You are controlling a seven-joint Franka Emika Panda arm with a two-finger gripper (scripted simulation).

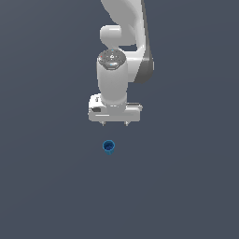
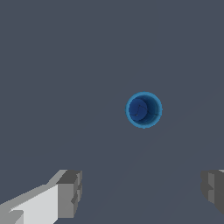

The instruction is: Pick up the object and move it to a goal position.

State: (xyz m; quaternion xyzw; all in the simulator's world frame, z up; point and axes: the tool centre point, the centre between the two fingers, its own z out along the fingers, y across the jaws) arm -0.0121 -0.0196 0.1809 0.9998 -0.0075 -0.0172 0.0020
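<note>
The object is a tiny blue cup-like cylinder [image 1: 108, 147] with a darker hollow centre, standing upright on the dark grey floor. It also shows in the wrist view [image 2: 144, 110], seen from above. My white gripper [image 1: 114, 123] hangs above the floor, a little behind the cup in the exterior view and slightly to that view's right. Its jaws are spread wide and hold nothing. In the wrist view one grey fingertip [image 2: 70, 194] and the other fingertip [image 2: 213, 189] stand far apart, with the cup lying beyond the gap between them, apart from both.
The floor [image 1: 46, 186] is a plain dark grey surface on all sides. The white arm [image 1: 123, 37] rises behind the gripper toward the top of the exterior view.
</note>
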